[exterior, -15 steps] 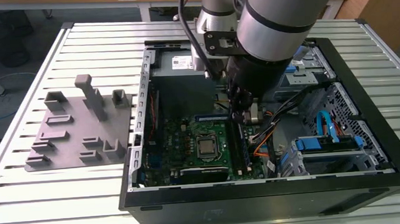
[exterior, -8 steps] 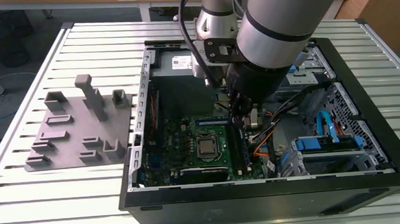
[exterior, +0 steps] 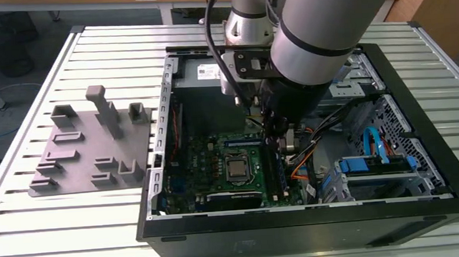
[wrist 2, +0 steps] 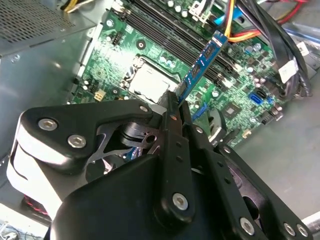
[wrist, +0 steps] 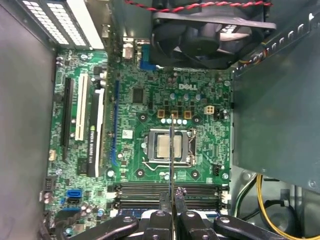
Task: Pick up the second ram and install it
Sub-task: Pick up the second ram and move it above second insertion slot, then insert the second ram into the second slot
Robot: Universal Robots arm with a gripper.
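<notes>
Second ram [wrist 2: 202, 62] gripped in the claw [wrist 2: 175, 100] inside the open computer case [exterior: 298, 234].
The claw's fingers are closed tight on one end of the blue-green stick, seen edge-on in the first wrist view. The stick reaches out over the green motherboard [wrist: 150, 100], its free end near the long black slots [wrist 2: 165, 31] beside the processor socket [wrist: 157, 147]; whether it touches them cannot be told. The case sits on the slatted table [exterior: 101, 229].

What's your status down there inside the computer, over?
Tool shut on the second ram. Ram held over the motherboard, crosswise to its black slots, not seated. Close by slot ends: orange and yellow cables.
</notes>
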